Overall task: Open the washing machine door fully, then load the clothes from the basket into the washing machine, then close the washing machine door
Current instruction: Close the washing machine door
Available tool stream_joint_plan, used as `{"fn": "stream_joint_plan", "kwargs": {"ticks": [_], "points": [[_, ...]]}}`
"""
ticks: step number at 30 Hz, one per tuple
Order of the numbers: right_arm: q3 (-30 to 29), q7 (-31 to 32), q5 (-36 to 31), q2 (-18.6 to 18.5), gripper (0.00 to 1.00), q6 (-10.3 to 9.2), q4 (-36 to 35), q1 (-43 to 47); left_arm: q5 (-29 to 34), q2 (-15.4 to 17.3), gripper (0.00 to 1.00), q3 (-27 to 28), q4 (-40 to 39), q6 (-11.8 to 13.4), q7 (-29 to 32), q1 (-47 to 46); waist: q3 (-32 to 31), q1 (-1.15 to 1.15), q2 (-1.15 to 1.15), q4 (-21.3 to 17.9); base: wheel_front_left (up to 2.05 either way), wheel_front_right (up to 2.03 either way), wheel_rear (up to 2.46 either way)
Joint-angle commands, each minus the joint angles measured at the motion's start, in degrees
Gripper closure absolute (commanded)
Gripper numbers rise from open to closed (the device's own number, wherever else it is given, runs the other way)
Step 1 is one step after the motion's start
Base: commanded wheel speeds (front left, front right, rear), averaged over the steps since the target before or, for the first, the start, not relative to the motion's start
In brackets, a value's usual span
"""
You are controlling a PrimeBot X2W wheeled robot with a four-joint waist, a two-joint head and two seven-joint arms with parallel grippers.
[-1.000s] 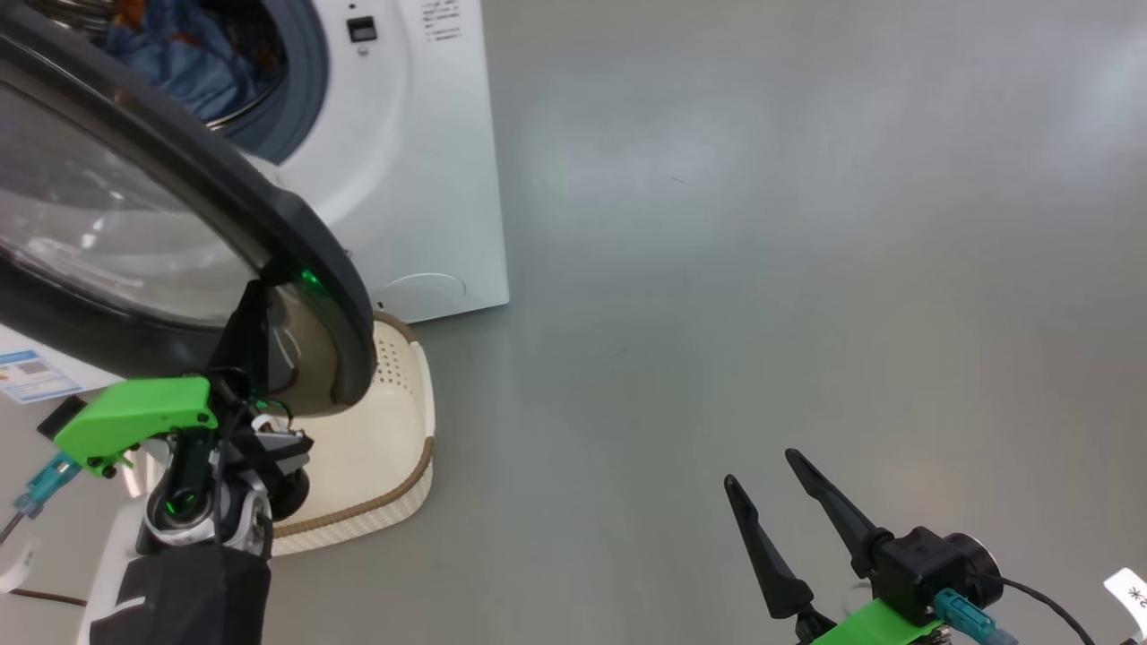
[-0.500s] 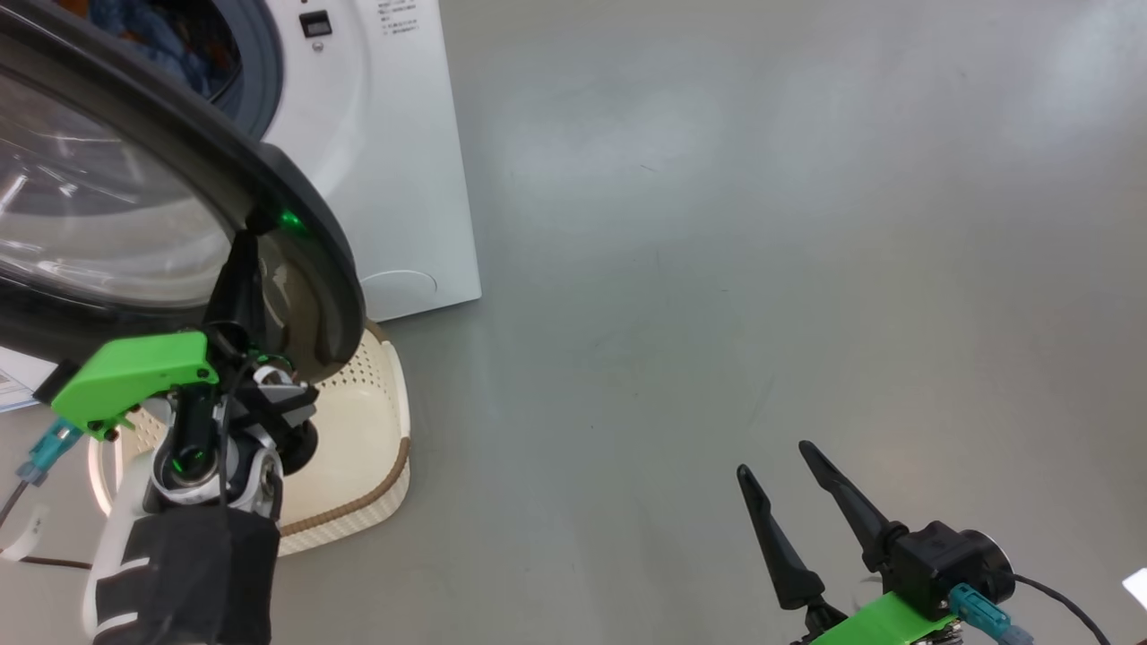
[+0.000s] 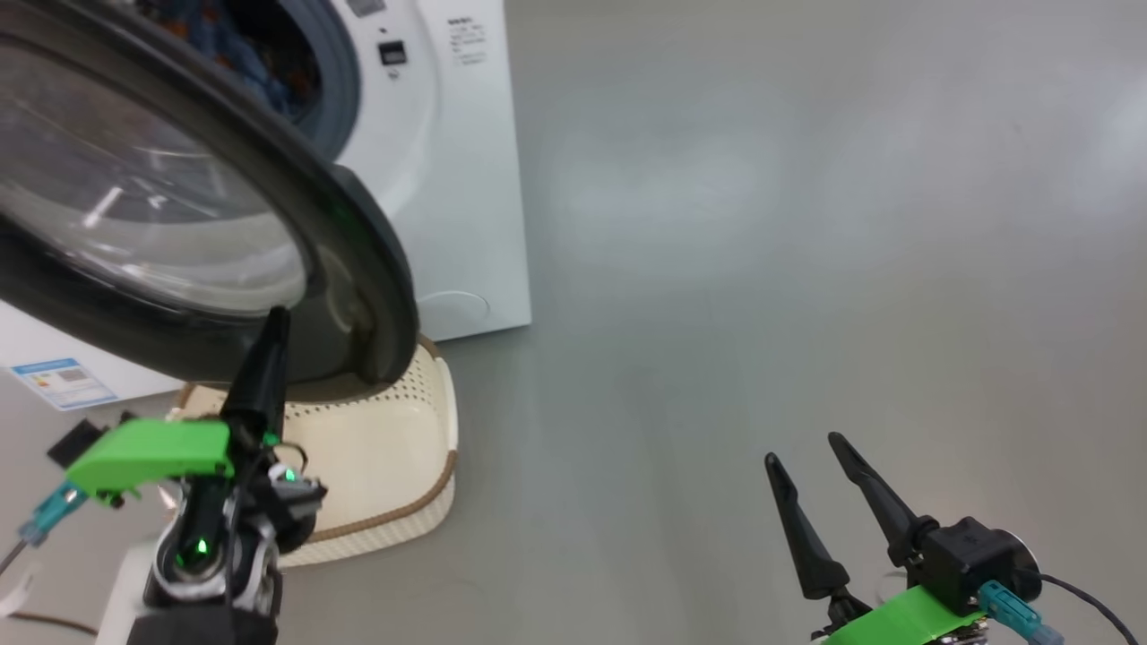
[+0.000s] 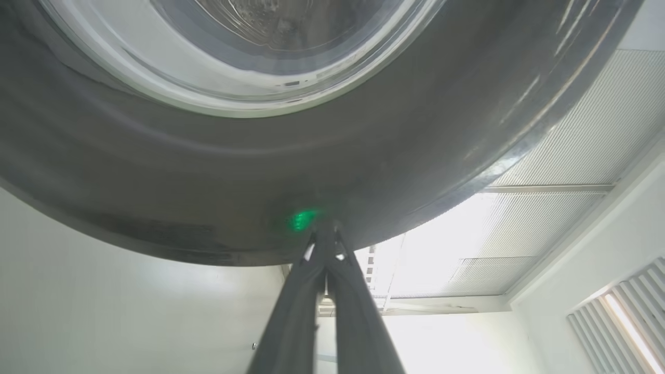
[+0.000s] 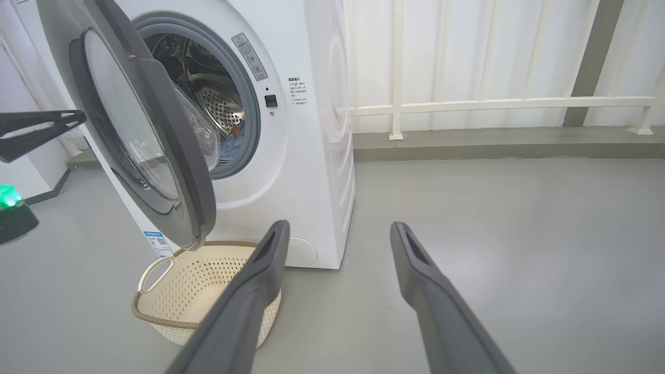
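The washing machine (image 5: 311, 156) stands with its door (image 5: 156, 130) about half open, black ring and glass bowl toward me. Blue clothes (image 5: 231, 145) lie inside the steel drum, and in the head view the clothes (image 3: 269, 58) show past the door's top edge. The cream basket (image 5: 208, 280) sits on the floor under the door and holds nothing. My left gripper (image 3: 279, 315) is shut, its tips clear of the lower part of the door's black ring (image 4: 208, 182). My right gripper (image 3: 805, 448) hangs open over bare floor, well right of the machine.
Grey floor stretches to the right of the machine. A white railing (image 5: 499, 104) and a raised kerb run along the back wall. A blue label (image 3: 63, 383) marks the machine's front, low on the left.
The head view has shifted. My left gripper's tips, still shut, have come back off the door's ring since half a second ago. The right gripper stays open, unchanged.
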Motion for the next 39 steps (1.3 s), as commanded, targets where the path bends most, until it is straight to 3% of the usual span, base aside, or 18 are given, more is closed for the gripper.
{"fn": "stream_joint_plan", "kwargs": {"ticks": [1,12,19,20,23,36,38,39], "points": [[0.78,-0.73,-0.51,0.12,0.00,0.09,-1.64,0.29,1.04,1.73,1.00,1.91,-3.26,-0.41,0.56,1.08,-2.20,0.00,0.00,2.16,0.00,0.00,0.00],[-1.61,-0.73,-0.95,0.12,0.00,0.09,-3.01,2.71,14.36,5.22,1.00,-1.12,-19.42,-0.42,-5.58,15.42,-6.67,0.00,0.00,6.71,0.00,0.00,0.00],[-1.33,-0.73,-0.92,0.12,0.00,0.09,-3.62,3.02,28.03,8.36,1.00,-5.15,-22.83,-0.42,-16.69,20.34,-8.17,0.00,0.00,8.07,0.00,0.00,0.00],[-1.33,-0.73,-0.92,0.12,0.00,0.09,-3.62,3.02,28.03,8.36,1.00,-5.15,-22.83,-0.42,-16.69,20.34,-8.17,0.00,0.00,8.07,0.00,0.00,0.00],[-1.23,-0.73,-0.85,0.12,0.00,0.09,-3.73,3.28,36.54,9.65,1.00,-6.12,-22.96,-0.42,-19.03,22.05,-8.75,0.00,0.00,8.44,0.00,0.00,0.00],[-1.41,-0.73,-0.64,0.12,0.00,0.09,-4.17,3.81,75.92,3.71,1.00,0.01,-26.64,-0.42,-19.65,28.01,-9.42,0.00,0.00,8.62,0.00,0.00,0.00],[-1.48,-0.73,-0.60,0.12,0.00,0.09,-4.24,3.88,80.43,3.13,0.84,0.24,-26.89,-0.42,-19.65,28.41,-9.45,0.00,0.00,8.58,0.00,0.00,0.00],[-1.53,-0.73,-0.58,0.12,0.00,0.09,-4.28,3.92,82.08,2.79,0.82,0.28,-27.01,-0.42,-19.65,28.59,-9.47,0.00,0.00,8.55,0.00,0.00,0.00]]}}
